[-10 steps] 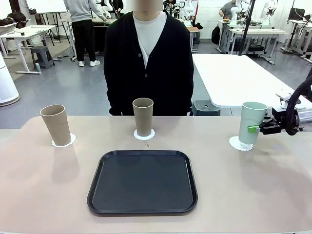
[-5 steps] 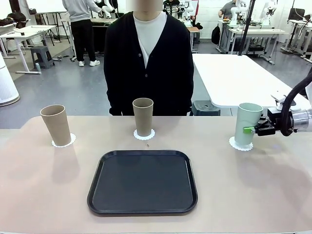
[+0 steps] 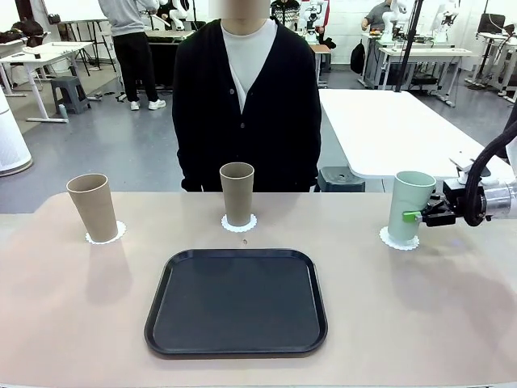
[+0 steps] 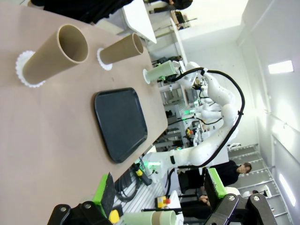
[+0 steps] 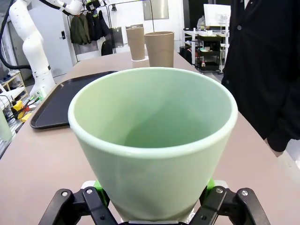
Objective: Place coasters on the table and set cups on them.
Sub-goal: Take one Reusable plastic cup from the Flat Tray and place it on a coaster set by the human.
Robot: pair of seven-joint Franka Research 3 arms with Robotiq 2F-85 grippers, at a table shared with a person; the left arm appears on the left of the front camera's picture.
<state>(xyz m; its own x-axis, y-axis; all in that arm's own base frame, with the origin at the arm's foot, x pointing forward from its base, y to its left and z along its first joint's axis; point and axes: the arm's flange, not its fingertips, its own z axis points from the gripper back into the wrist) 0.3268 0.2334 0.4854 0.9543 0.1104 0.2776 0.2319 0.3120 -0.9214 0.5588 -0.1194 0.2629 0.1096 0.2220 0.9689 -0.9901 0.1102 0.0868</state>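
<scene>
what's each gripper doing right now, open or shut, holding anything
Left gripper: open, holding nothing.
Right gripper: shut on the mint green cup, which stands on its coaster.

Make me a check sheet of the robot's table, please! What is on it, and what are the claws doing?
Surface: beige table, bare around the things listed.
Job's things: three cups, each on a white coaster. Left tan cup on coaster; middle tan cup on coaster; mint green cup on coaster.
Clutter: black tray, nothing on it; a small dark speck on the table beyond it.
Claws: right claw shut on the mint green cup, low on its side. Left claw open, holding nothing, away from the table.
Cables: black cable looping over the right wrist.
Surroundings: person standing at the far side; white table behind.
</scene>
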